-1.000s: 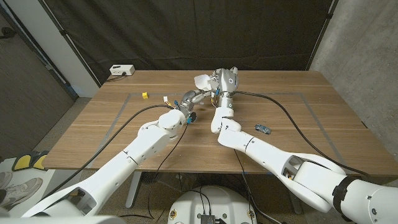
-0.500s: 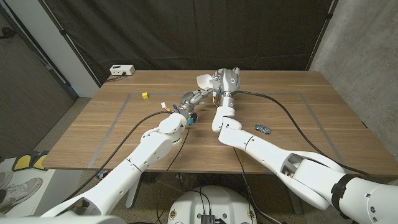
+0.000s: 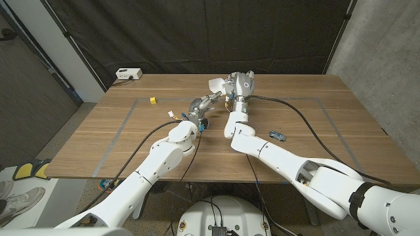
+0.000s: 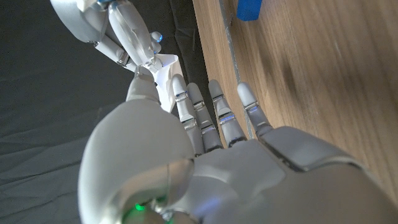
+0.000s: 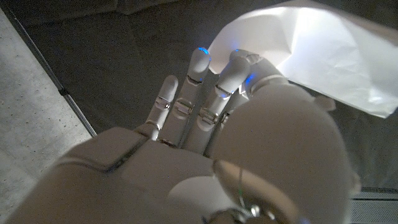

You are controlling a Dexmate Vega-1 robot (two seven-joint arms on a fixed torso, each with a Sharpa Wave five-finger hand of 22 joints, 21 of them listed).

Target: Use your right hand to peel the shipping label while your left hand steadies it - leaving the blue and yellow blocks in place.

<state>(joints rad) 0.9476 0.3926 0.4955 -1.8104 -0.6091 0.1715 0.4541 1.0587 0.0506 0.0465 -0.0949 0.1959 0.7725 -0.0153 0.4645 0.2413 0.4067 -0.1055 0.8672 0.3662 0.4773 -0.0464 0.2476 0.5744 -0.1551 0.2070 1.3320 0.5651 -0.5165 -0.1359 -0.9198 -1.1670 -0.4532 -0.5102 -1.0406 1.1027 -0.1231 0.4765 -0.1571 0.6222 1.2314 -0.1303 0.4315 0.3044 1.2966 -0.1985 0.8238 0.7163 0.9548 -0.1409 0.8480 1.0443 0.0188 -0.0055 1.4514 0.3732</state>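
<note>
Label [image 3: 214, 84] sits upper centre of head view, off the counter [image 3: 315, 141], pinched by right robot hand [image 3: 231, 86] — right wrist view shows the white sheet [image 5: 317, 50] clamped under thumb and fingertips [image 5: 239, 62]. Left robot hand [image 3: 201, 105] is just below-left of it in head view, fingers [image 4: 214, 109] stretched toward the label [image 4: 166, 78]; can't tell if touching, nothing held, fingers apart. Right is the nearer hand. Label's free part lies up-left of the right robot hand, so the peel likely pulls away from the left. Yellow block [image 3: 152, 100] well left; blue block [image 4: 249, 9] beyond left fingertips.
</note>
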